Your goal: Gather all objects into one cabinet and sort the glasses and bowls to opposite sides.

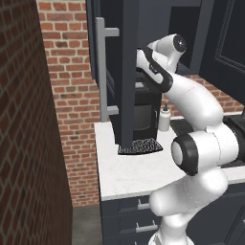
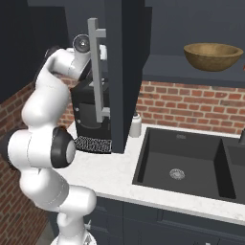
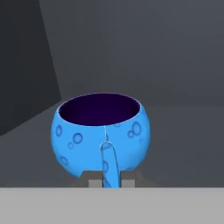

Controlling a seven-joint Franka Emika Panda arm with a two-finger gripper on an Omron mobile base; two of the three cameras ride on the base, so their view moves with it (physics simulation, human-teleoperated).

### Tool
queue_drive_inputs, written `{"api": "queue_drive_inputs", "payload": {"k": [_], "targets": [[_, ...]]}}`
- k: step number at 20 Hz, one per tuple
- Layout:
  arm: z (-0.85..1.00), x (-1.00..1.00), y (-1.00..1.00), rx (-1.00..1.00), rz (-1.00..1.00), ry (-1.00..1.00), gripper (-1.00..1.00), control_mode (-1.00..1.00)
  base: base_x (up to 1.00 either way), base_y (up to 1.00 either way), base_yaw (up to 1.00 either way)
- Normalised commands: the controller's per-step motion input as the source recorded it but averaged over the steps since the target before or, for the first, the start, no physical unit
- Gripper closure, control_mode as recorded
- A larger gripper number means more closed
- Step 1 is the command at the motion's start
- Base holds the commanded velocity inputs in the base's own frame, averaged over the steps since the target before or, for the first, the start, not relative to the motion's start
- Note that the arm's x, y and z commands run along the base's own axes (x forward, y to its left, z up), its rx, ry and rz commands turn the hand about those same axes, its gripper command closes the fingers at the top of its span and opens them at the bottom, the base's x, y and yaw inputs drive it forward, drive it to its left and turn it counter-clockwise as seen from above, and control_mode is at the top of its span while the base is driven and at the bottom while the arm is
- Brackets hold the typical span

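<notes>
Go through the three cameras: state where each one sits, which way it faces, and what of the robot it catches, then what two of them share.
Left base view: behind the arm's left, facing the open cabinet door, coffee machine and counter; arm at lower right.
Right base view: behind the arm's right, over the sink toward the wooden bowl on the cabinet shelf; arm at lower left.
Hand view: on the hand, facing a blue mug inside a dark cabinet.
Both base views share the door, machine and counter.

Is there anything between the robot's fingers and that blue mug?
Nothing: in the hand view the blue mug sits directly ahead of the gripper, with only bare grey shelf around it.
</notes>
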Motion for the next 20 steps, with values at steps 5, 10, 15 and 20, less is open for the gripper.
{"api": "queue_drive_inputs", "payload": {"k": [5,10,15,20], "targets": [[0.24,-0.7,0.0,0.14,-0.03,-0.01,1.0,-1.0,0.0,0.0,0.0],[0.19,-0.85,0.0,0.06,-0.08,-0.03,1.0,-1.0,0.0,0.0,0.0],[0.11,-0.63,0.0,-0.03,-0.11,-0.09,1.0,-1.0,0.0,0.0,0.0],[0.26,-0.52,0.0,-0.03,-0.01,-0.13,1.0,-1.0,0.0,0.0,0.0]]}}
